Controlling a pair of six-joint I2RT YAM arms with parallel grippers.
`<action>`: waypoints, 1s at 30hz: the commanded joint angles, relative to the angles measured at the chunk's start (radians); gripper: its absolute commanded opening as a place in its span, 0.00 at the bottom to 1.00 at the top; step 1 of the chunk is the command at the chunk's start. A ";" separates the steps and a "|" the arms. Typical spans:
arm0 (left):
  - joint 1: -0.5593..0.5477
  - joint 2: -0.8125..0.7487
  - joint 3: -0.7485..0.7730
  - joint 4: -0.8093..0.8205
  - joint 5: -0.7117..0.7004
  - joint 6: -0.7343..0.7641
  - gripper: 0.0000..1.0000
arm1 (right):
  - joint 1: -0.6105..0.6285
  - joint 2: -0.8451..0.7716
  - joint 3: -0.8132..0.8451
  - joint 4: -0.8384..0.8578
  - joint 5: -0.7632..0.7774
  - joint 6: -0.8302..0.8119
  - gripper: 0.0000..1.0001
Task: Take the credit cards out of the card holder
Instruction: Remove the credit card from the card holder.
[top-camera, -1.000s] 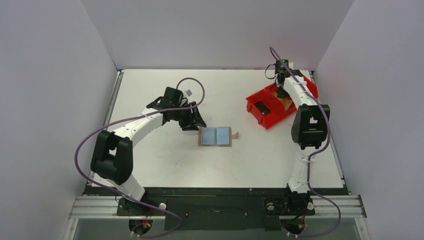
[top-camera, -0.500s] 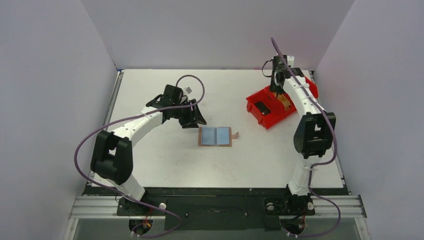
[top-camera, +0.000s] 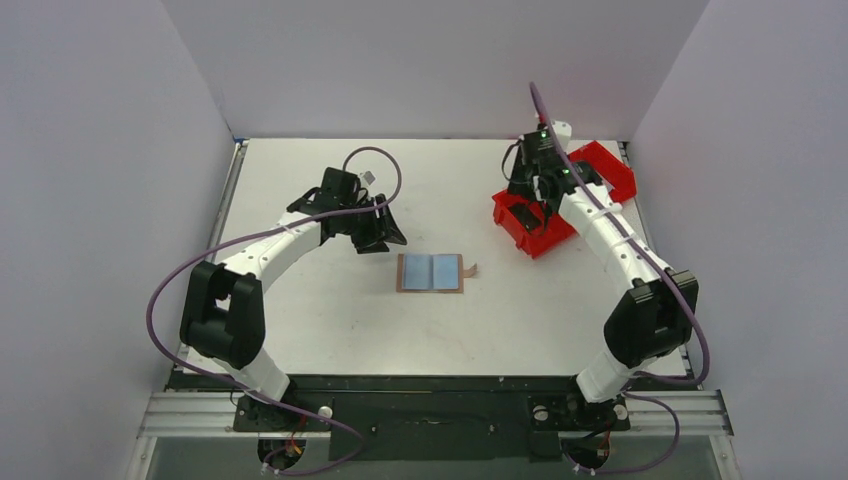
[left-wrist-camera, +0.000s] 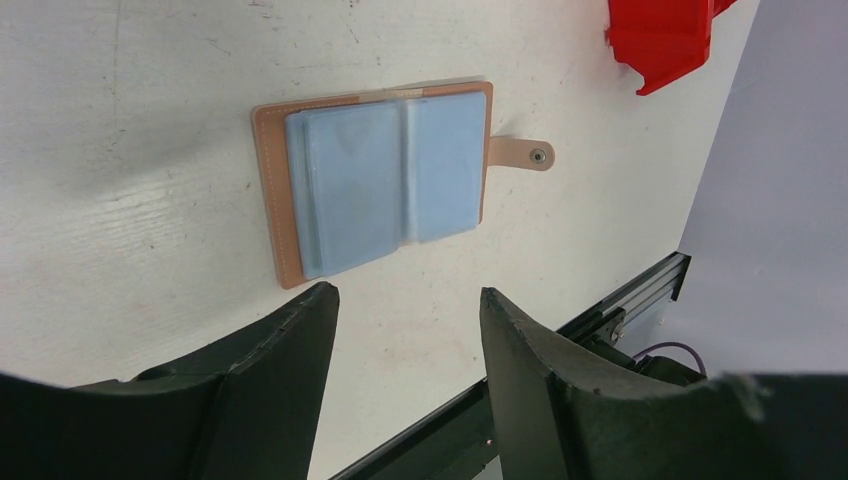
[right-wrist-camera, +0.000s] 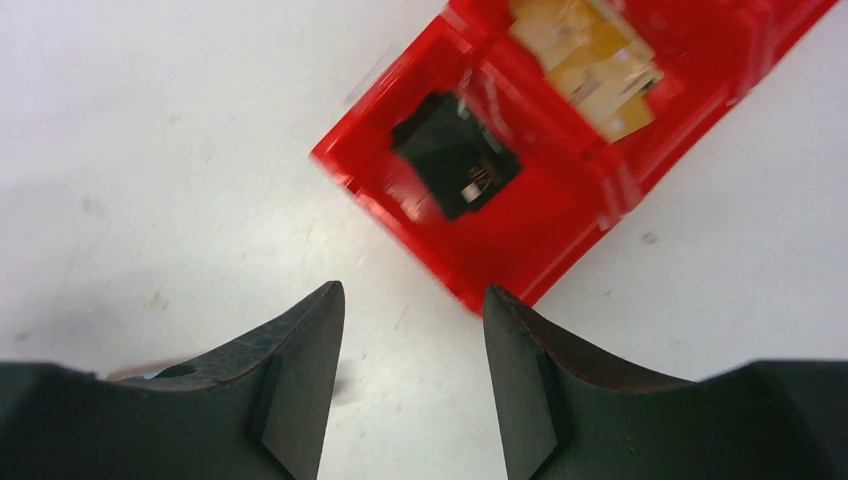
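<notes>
Tan stitched-leather card holder lies open flat mid-way across the scuffed white table, glossy pale-blue sleeves up, snap-stud tab out. Left gripper near it, jaws apart, empty. Right gripper by translucent red plastic tray, jaws apart, empty.

You're looking at the card holder, which is showing a tan-brown border with pale stitching around pale blue-grey inner faces. Its tab is tan with a small silvery snap. The red tray is showing a black object and a yellow-gold piece. The white table is showing faint grey scuffs.
</notes>
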 joint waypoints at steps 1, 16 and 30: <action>0.007 -0.034 0.006 0.016 -0.047 0.020 0.52 | 0.087 -0.085 -0.108 0.066 -0.049 0.101 0.50; 0.028 -0.095 -0.147 0.047 -0.151 -0.011 0.54 | 0.427 0.066 -0.189 0.128 -0.095 0.170 0.49; 0.043 -0.135 -0.203 0.046 -0.168 -0.025 0.54 | 0.491 0.343 -0.060 0.169 -0.225 0.136 0.49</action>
